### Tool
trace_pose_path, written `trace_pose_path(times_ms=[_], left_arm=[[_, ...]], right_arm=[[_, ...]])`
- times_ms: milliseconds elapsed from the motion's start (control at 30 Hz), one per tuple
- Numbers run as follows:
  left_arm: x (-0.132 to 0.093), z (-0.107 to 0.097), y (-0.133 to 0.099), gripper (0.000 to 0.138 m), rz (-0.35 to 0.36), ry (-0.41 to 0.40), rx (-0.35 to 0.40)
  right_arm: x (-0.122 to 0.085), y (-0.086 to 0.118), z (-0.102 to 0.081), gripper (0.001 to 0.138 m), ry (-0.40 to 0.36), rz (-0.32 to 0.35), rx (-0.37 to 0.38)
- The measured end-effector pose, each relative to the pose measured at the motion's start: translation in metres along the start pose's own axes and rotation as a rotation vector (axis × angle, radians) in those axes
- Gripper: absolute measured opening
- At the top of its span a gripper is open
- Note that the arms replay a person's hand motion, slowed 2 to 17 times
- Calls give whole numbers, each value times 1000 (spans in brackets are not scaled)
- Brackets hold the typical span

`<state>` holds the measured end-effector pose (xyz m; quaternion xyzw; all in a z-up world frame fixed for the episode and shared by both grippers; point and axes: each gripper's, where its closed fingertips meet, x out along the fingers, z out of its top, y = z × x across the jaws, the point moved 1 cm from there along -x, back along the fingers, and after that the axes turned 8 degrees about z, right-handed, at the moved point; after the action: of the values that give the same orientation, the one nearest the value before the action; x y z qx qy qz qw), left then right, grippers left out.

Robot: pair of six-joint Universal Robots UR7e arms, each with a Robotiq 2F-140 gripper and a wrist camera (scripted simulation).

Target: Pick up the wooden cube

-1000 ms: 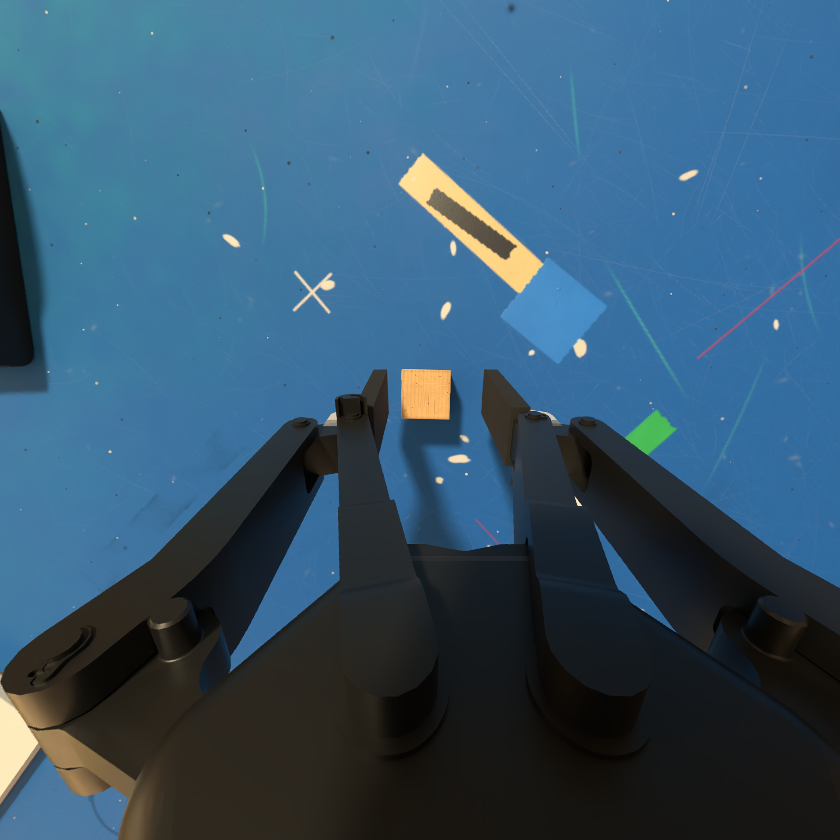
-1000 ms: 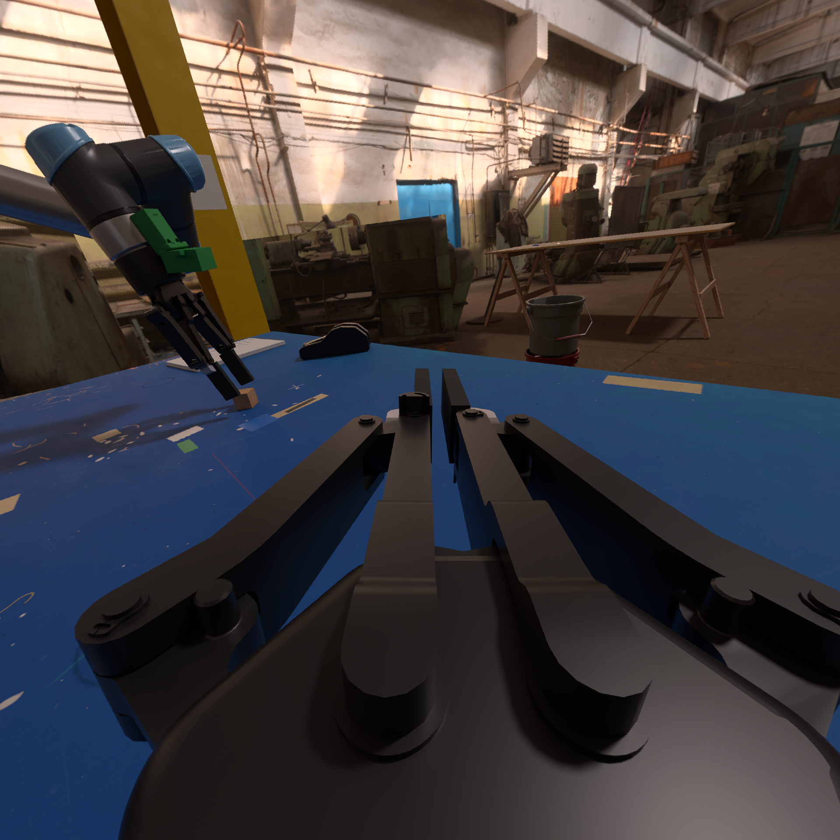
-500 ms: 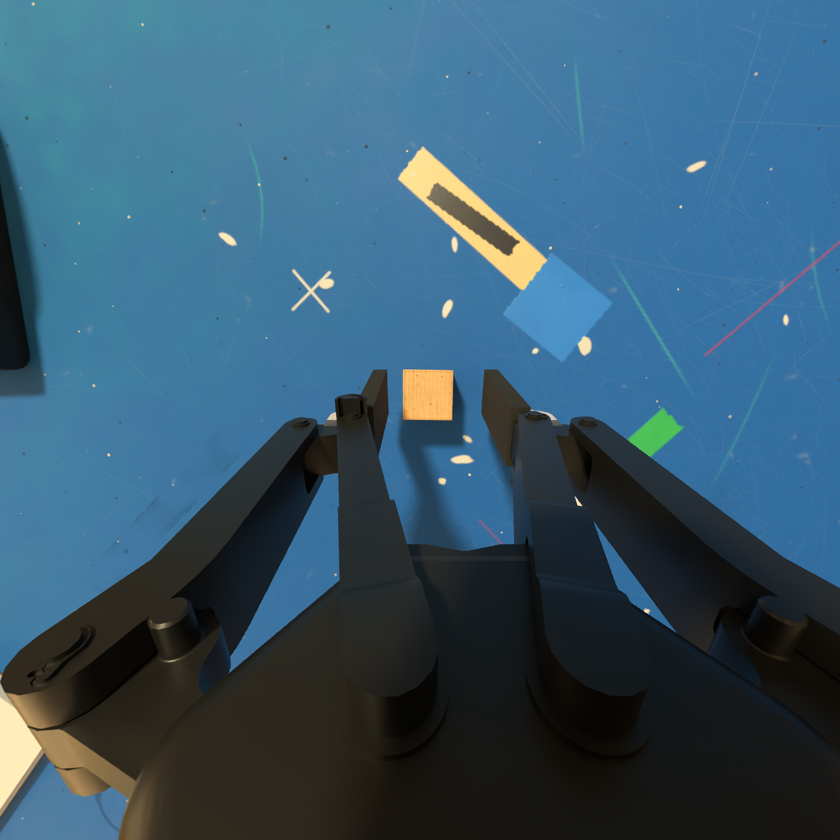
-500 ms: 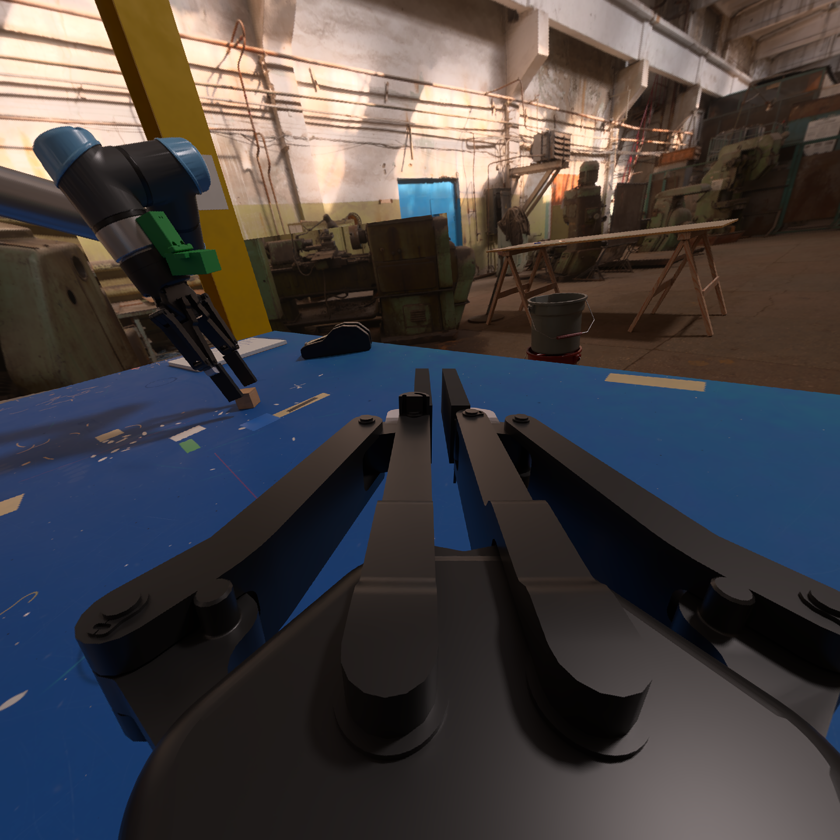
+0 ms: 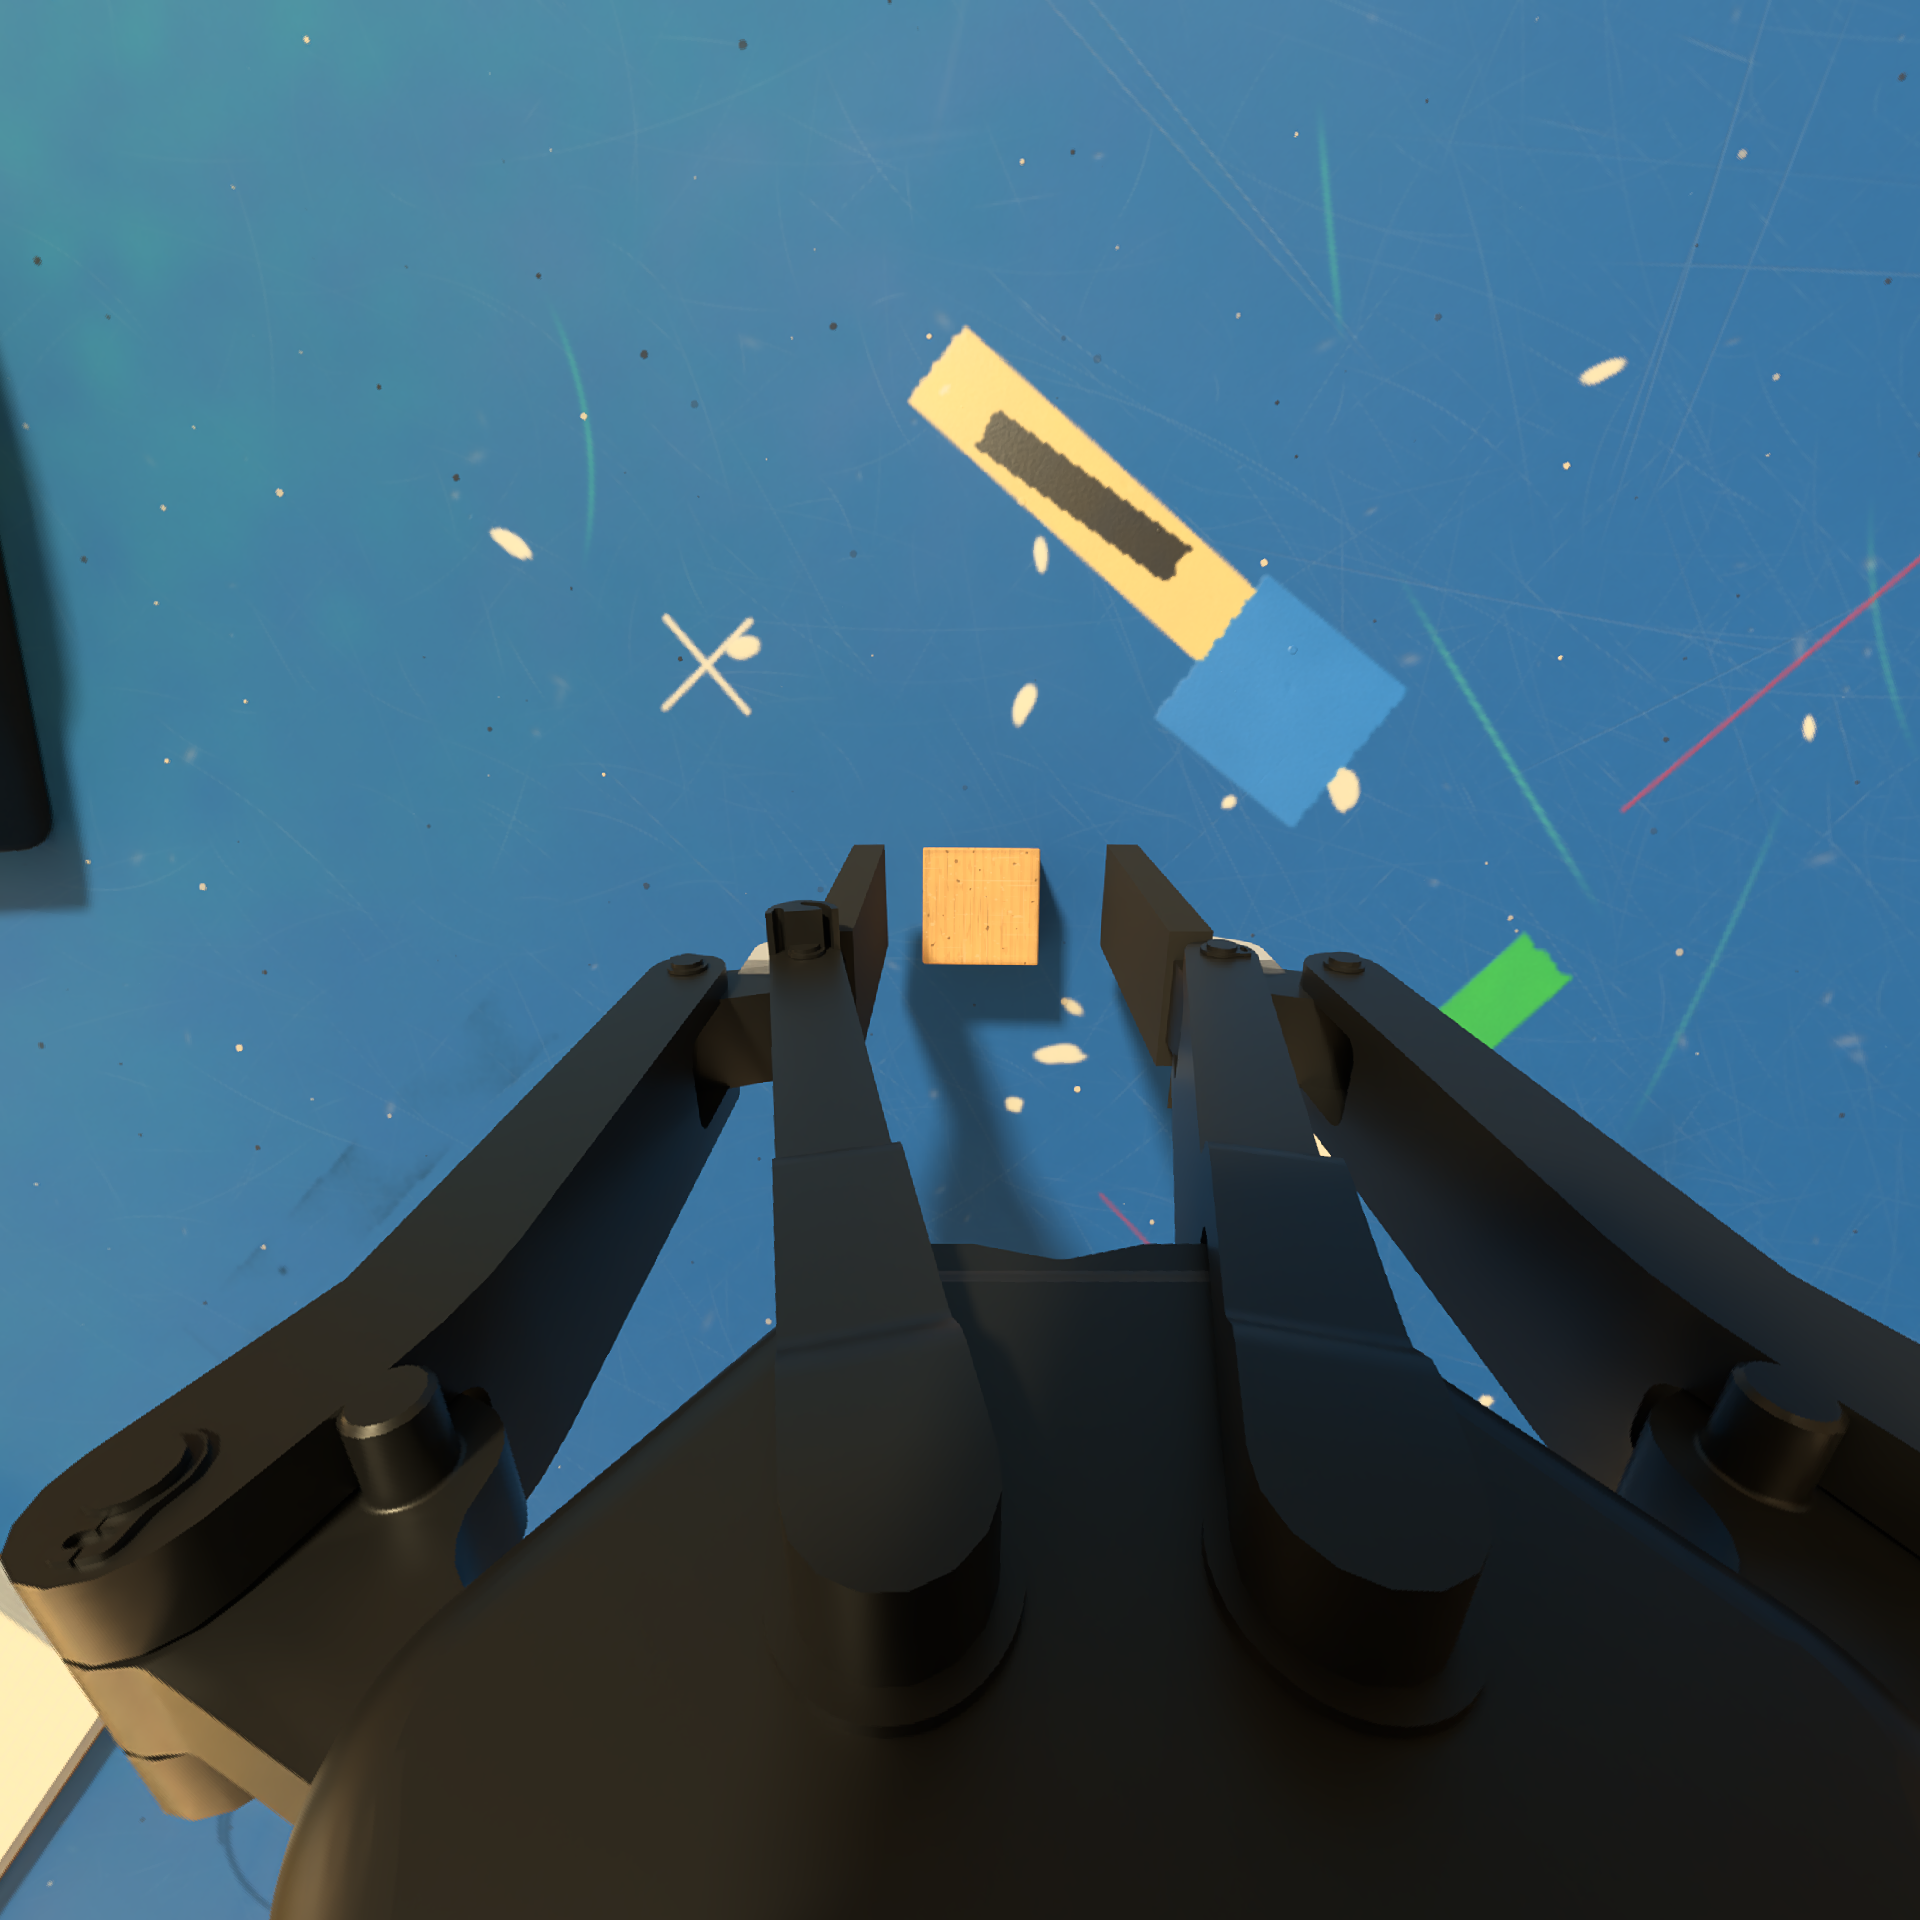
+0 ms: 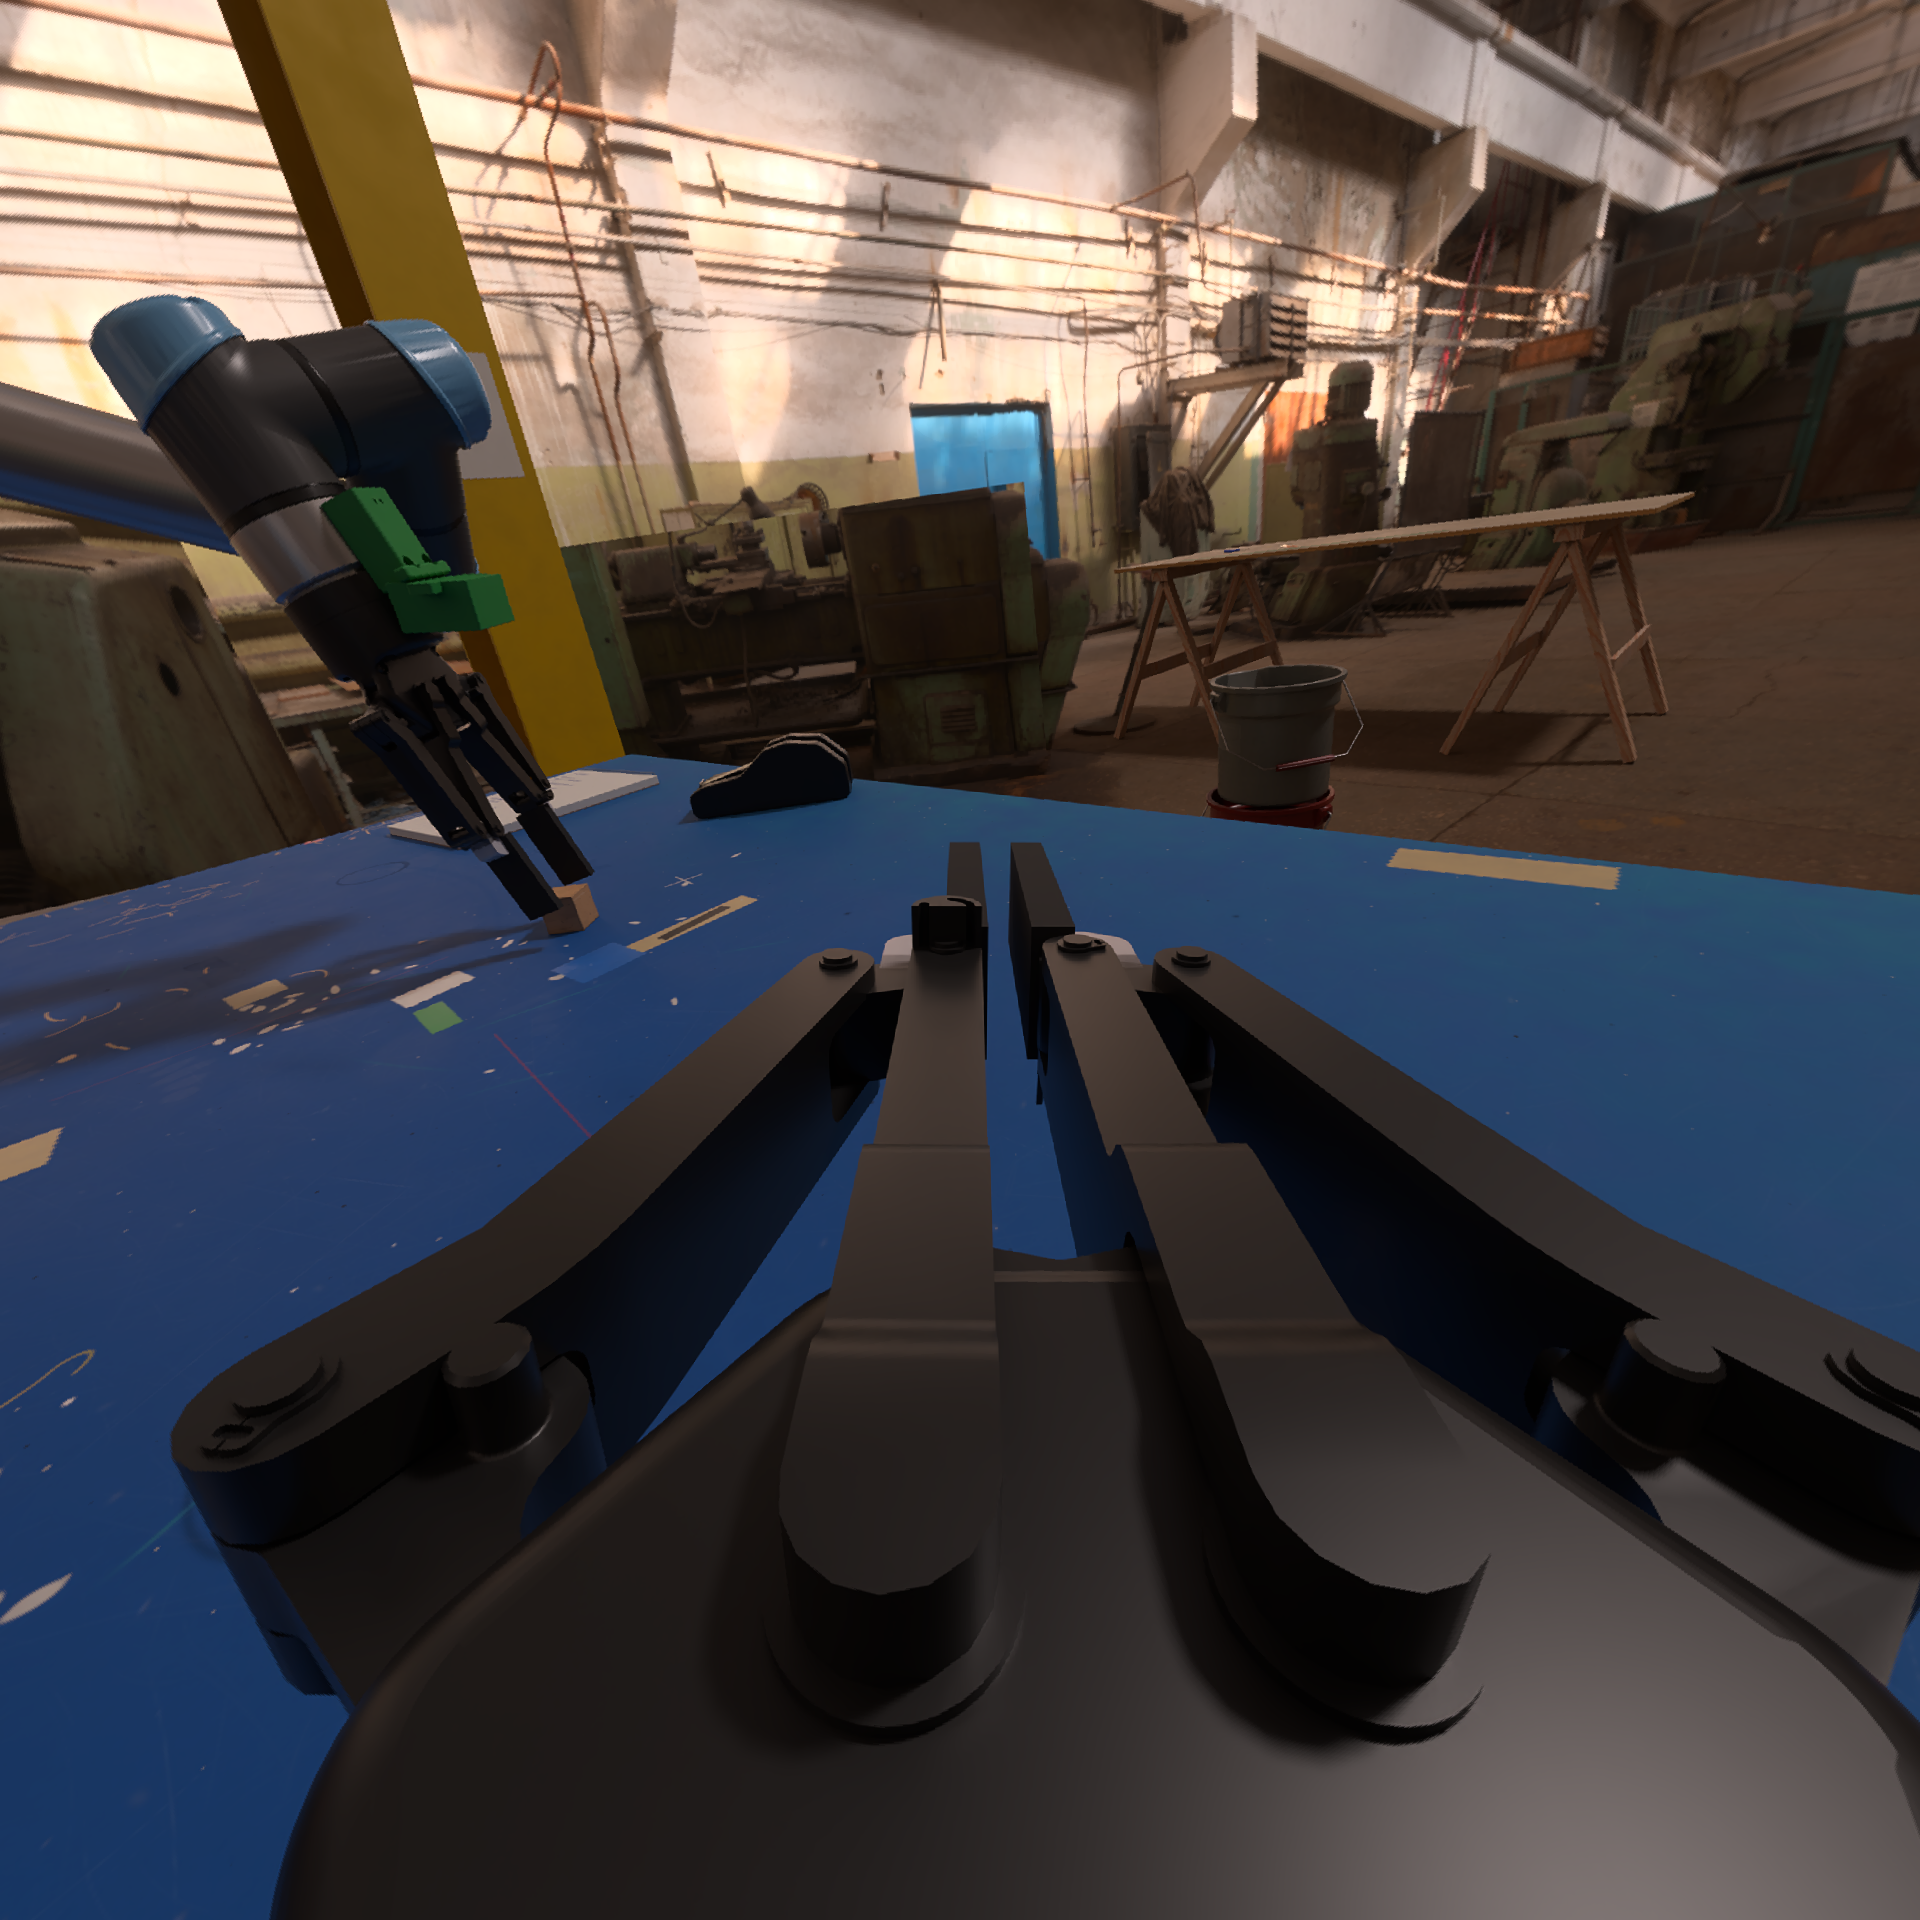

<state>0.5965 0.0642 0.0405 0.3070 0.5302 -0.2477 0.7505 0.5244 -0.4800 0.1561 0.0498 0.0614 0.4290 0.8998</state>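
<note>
The wooden cube (image 5: 980, 905) is a small light-brown block on the blue table. In the left wrist view it lies between the two fingertips of my left gripper (image 5: 992, 904), which is open, with a gap on each side of the cube. The cube also shows in the right wrist view (image 6: 572, 910), at the tips of the left gripper (image 6: 551, 883) far off at the left. My right gripper (image 6: 995, 883) is shut and empty, held above the blue table (image 6: 1455, 1039).
Flat tape patches lie beyond the cube: a yellow strip with a black bar (image 5: 1081, 504), a blue square (image 5: 1280, 698), a green piece (image 5: 1507, 987). A black object (image 6: 771, 774) and a white slab (image 6: 582, 795) lie near the table's far edge. A yellow post (image 6: 416, 364) stands behind.
The left gripper has crept slightly forward and down around the cube; the tape marks have drifted a little in its view. The right gripper stays shut but has shifted slightly.
</note>
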Motion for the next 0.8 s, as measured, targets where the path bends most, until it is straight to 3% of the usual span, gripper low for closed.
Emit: trace_pose_path(times_ms=[800], left_arm=[[5, 0, 1, 51, -5, 4, 1]], right_arm=[[1, 1, -2, 8, 6, 4, 4]])
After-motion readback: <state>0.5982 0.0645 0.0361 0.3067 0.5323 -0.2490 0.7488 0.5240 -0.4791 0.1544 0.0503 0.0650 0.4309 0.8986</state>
